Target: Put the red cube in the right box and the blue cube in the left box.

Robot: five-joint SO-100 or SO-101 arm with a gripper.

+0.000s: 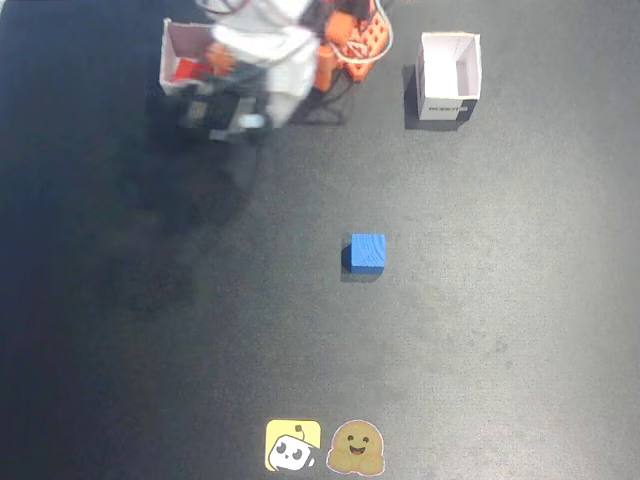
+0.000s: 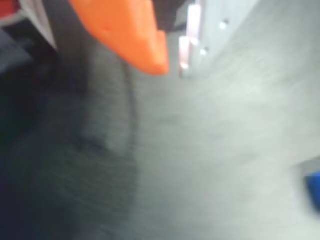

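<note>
Fixed view, looking down on a dark mat [image 1: 150, 330]. The blue cube [image 1: 368, 253] sits alone near the middle of the frame, flat on the mat, edges roughly square to the picture. Bright blue, matte top face, a darker side face showing on its left, short shadow to the left and below. Nothing touches it.

The red cube [image 1: 190, 69] shows as a red patch inside the white box [image 1: 172, 45] at upper left; most of it is in sight, left of the arm [image 1: 262, 45], which is blurred and lies across that box's right side. A second white box [image 1: 449, 76] stands at upper right, open top, well apart from the arm and from the blue cube.

Open room: bare mat on all sides of the blue cube, widest to the left and right. Two small stickers [image 1: 325, 446] lie at the bottom edge, centre, well below the cube.

Wrist view, heavily blurred. The gripper [image 2: 172, 62] enters from the top: an orange finger [image 2: 130, 35] at upper centre, a pale finger just right of it, nothing seen between them. I cannot tell for certain how wide it stands. A blue corner of the cube [image 2: 314, 190] shows at the right edge, low.
</note>
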